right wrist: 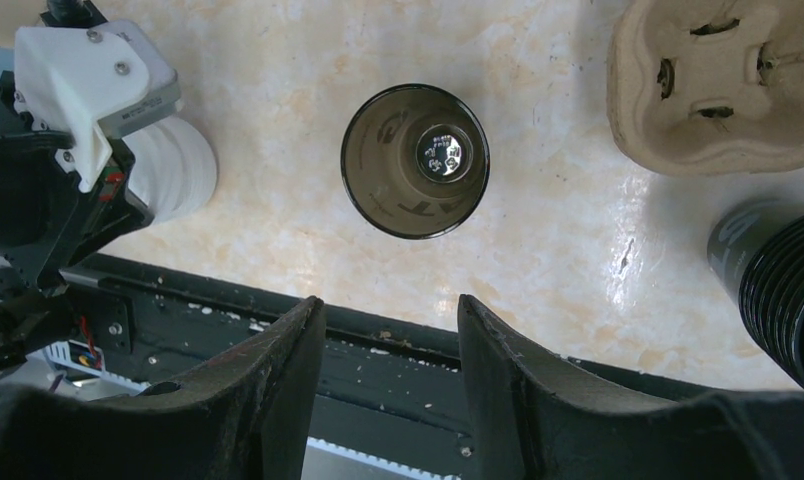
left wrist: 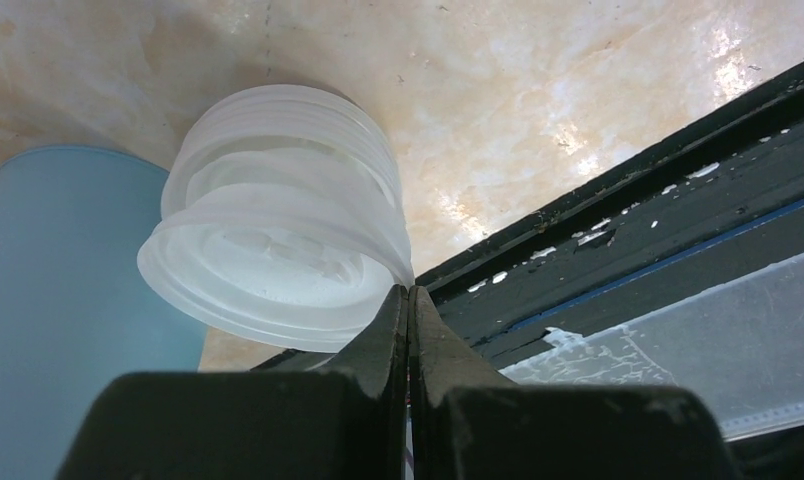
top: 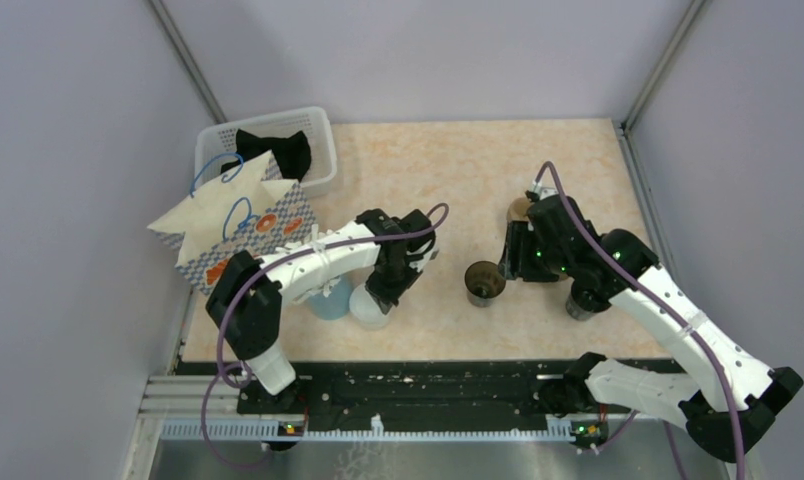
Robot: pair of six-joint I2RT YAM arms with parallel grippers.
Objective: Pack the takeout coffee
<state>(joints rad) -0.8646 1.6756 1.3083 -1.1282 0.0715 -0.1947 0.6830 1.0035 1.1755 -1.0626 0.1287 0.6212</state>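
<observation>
Downward, left pincer (left wrist: 408, 292) closed by lids (left wrist: 278, 230), right pincer (right wrist: 390, 300) over lidless cup (right wrist: 415, 160)

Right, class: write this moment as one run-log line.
left gripper: shut, tips at rim of lid stack | right gripper: open, empty, near lidless dark cup | cup: upright

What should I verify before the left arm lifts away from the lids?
1. Is the left gripper shut: ok.
2. Is a lid caught in it: cannot tell; its tips meet at the rim of the lid stack.
3. Will only one lid come off: cannot tell.
4. Is the cup upright and uncovered: ok.
5. Is the right gripper open, empty, off the cup: ok.
6. Is the blue cup apart from the stack: cannot tell; they stand close together.
</observation>
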